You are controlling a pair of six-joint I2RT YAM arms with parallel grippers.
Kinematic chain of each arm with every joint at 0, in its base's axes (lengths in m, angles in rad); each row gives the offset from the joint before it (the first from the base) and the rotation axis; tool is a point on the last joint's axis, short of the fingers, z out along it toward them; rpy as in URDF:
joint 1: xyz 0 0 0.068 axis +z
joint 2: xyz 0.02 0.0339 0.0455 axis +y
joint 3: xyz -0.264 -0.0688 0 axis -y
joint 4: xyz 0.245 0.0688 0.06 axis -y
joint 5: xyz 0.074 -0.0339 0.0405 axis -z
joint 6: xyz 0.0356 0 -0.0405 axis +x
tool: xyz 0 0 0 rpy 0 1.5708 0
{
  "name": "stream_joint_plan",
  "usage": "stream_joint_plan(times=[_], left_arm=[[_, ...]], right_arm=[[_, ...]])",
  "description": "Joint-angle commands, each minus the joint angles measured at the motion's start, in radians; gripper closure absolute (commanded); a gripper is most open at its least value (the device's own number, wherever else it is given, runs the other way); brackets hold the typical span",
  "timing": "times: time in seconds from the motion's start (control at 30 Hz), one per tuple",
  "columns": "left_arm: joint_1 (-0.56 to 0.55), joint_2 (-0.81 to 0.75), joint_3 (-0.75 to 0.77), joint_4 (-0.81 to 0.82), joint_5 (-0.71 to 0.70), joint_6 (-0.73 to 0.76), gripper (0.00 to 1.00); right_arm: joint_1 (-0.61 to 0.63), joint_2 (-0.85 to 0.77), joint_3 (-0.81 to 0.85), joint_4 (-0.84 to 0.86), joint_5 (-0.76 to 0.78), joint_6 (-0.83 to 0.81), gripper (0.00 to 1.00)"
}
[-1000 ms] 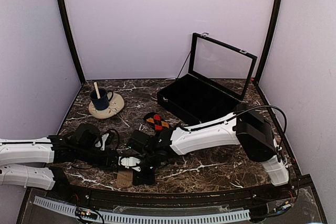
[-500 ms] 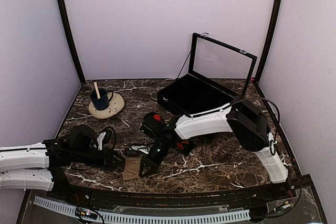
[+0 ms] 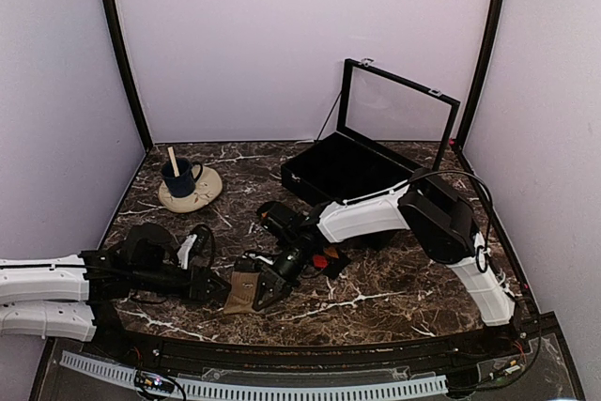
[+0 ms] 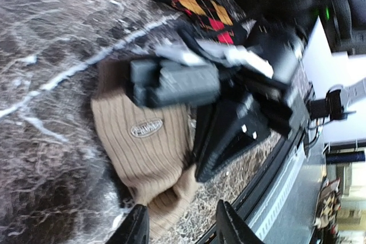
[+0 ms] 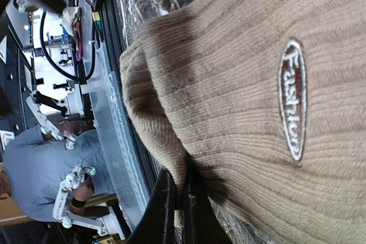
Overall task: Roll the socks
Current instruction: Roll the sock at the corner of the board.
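The tan ribbed sock (image 3: 242, 291) lies near the table's front edge, its logo patch up (image 4: 146, 128). My right gripper (image 5: 178, 191) is shut on a fold at the sock's edge (image 5: 229, 84); in the top view it (image 3: 268, 286) sits just right of the sock. The left gripper (image 4: 183, 230) is open, its fingertips (image 4: 137, 227) apart just short of the tan sock's near end, touching nothing; from above it (image 3: 220, 286) is at the sock's left. The argyle sock (image 4: 194, 1) lies behind, mostly under the right arm (image 3: 321, 260).
A blue mug with a wooden stick stands on a cream saucer (image 3: 188, 185) at the back left. A black display box (image 3: 347, 176) with its glass lid raised (image 3: 399, 119) is at the back right. The metal rail (image 3: 282, 387) runs along the front edge.
My right gripper has pulled back and to the right, dragging the tan sock away from the front edge. The right arm now covers most of the argyle sock. The left gripper narrowed slightly.
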Motion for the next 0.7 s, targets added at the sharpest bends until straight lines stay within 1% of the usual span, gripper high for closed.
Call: stream_joint_plan(times=[0.0,0.1,0.27,0.4,0.67], left_arm=[[-0.072,0.055,0.038,0.026,-0.032,0.094,0.58],[-0.124,0.117,0.076,0.011,-0.062,0.141,0.58],[-0.178,0.2,0.154,-0.051,-0.136,0.23,0.58],[-0.195,0.239,0.2,-0.095,-0.185,0.323,0.59],[-0.209,0.344,0.285,-0.174,-0.196,0.455,0.59]], right_arm=[[-0.019,0.031,0.002,0.014,-0.03,0.071,1.0],[-0.025,0.041,0.023,-0.009,-0.034,0.07,1.0],[-0.027,0.05,0.033,-0.036,-0.041,0.054,1.0],[-0.027,0.047,0.025,-0.04,-0.044,0.049,1.0],[-0.037,0.053,0.03,-0.058,-0.049,0.035,1.0]])
